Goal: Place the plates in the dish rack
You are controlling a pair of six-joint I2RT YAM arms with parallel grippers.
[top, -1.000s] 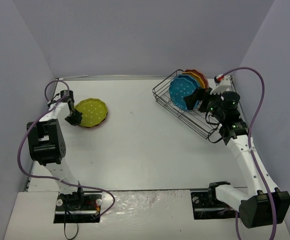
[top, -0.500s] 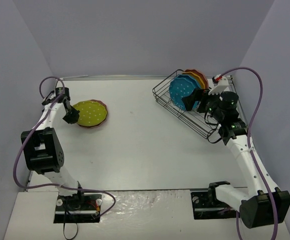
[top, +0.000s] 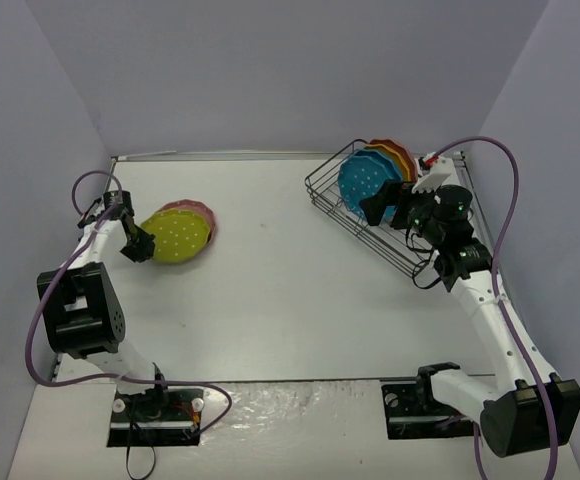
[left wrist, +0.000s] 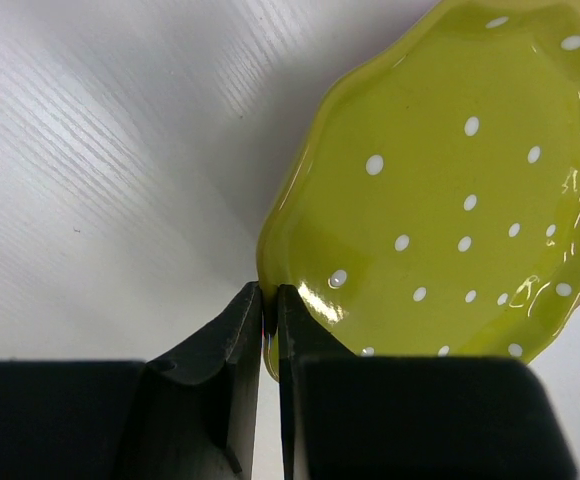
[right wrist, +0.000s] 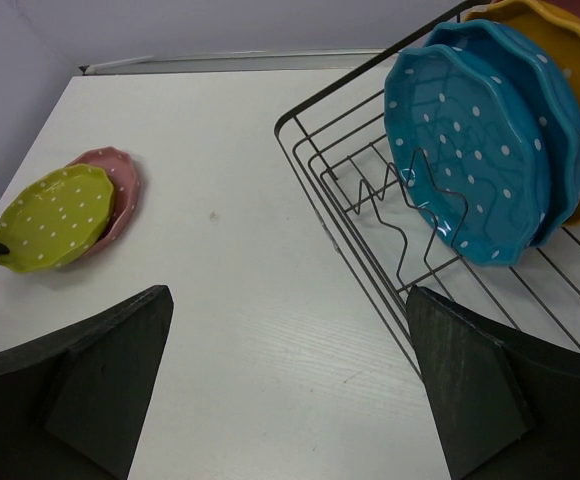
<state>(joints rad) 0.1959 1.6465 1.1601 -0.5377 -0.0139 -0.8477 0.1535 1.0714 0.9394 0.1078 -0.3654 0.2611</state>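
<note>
Clamped on the near rim of the lime green plate (left wrist: 440, 190), the left claw (left wrist: 270, 297) has its two black fingers pressed almost together, with only the thin scalloped edge between them. That plate sits at the left side of the white table (top: 270, 290), with its far edge overlapping a pink plate (right wrist: 122, 180) that shows from beneath it on the far side. Whether the green plate rests on the pink one or is raised off it, I cannot tell.

On the right, the right claw (right wrist: 285, 330) hangs over the left part of the dish rack (top: 390, 245), fingers spread wide apart and holding nothing.

The black wire rack lies at an angle in the far right part of the table. Plates stand on edge at its far end, packed closely one behind another: two teal blue plates (right wrist: 470, 160) in front, an orange plate (right wrist: 570, 40) behind them, and a reddish plate (top: 404, 152) at the back. A zigzag wire divider (right wrist: 400, 200) runs along the rack floor, and the front teal plate sits in it.
</note>
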